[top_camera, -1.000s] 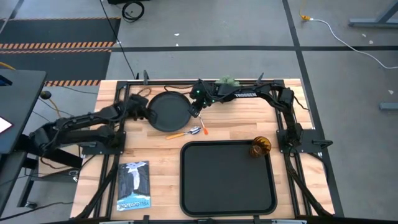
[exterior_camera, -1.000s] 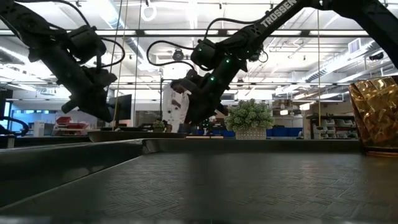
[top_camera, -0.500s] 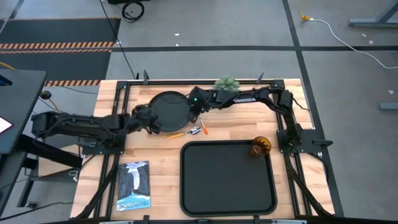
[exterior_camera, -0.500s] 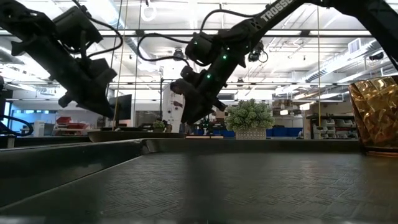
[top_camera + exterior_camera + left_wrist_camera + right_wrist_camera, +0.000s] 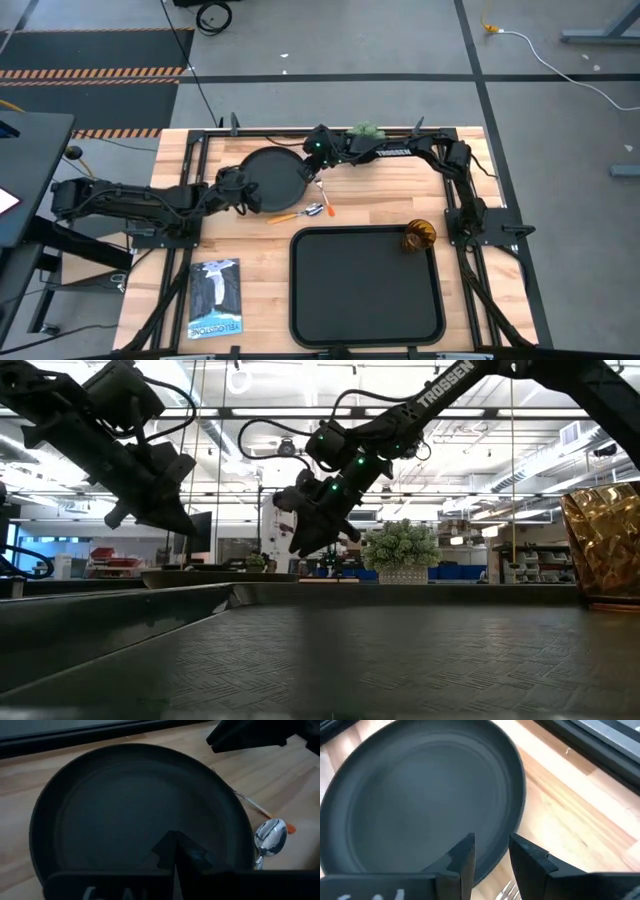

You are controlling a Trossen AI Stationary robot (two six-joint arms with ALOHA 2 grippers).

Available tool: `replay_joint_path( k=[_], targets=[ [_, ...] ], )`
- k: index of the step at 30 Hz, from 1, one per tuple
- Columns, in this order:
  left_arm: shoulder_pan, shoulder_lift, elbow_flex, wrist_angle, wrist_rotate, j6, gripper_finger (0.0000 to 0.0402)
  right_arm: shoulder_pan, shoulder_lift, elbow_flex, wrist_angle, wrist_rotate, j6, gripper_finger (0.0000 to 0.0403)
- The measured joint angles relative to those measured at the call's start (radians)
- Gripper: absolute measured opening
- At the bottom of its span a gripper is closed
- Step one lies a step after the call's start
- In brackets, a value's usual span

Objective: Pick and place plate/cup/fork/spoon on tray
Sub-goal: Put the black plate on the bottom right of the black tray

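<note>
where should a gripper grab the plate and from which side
Take the plate by its raised rim, one finger inside and one outside: it lies flat on the table, so only that thin edge offers a hold. Its left edge, by the left gripper, looks best. The spoon and fork crowd the side toward the tray, and the right gripper hangs over the right edge.

Overhead looks straight down; low camera skims the tray [image 5: 300,650] rim — both wrists closely share the plate [image 5: 135,815].
</note>
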Motion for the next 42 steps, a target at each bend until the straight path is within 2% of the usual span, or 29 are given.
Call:
replay_joint_path(
  k=[7,13,16,20,24,29,34,38,42],
  targets=[
    [0.008,-0.008,0.0,-0.001,-0.004,0.116,0.0015,0.012,-0.001,0.0,-0.077,-0.09,-0.079,0.0125],
    [0.059,-0.006,0.0,-0.002,-0.107,0.247,0.0015,0.038,-0.001,0.0,-0.121,-0.093,-0.142,0.0125],
    [0.088,-0.006,0.0,-0.002,-0.112,0.243,0.0016,0.053,-0.001,0.0,-0.12,-0.088,-0.188,0.0125],
    [0.175,-0.006,0.0,-0.074,0.0,0.179,0.0021,0.06,-0.001,0.0,-0.125,-0.089,-0.233,0.0125],
    [0.308,-0.006,0.0,-0.154,0.073,0.168,0.0041,0.057,-0.002,0.0,-0.122,-0.08,-0.282,0.0125],
    [0.467,-0.003,0.0,-0.125,0.238,0.219,0.0081,0.043,-0.019,0.0,-0.125,-0.052,-0.315,0.0125],
    [0.597,0.061,0.001,-0.113,0.337,0.246,0.0117,0.035,-0.047,-0.001,-0.132,-0.043,-0.334,0.0125],
    [0.653,0.127,0.001,-0.081,0.382,0.253,0.0133,0.038,-0.072,0.0,-0.132,-0.046,-0.355,0.0125],
    [0.66,0.174,0.019,-0.076,0.386,0.253,0.0137,0.039,-0.084,0.0,-0.136,-0.046,-0.37,0.0125]
  ],
)
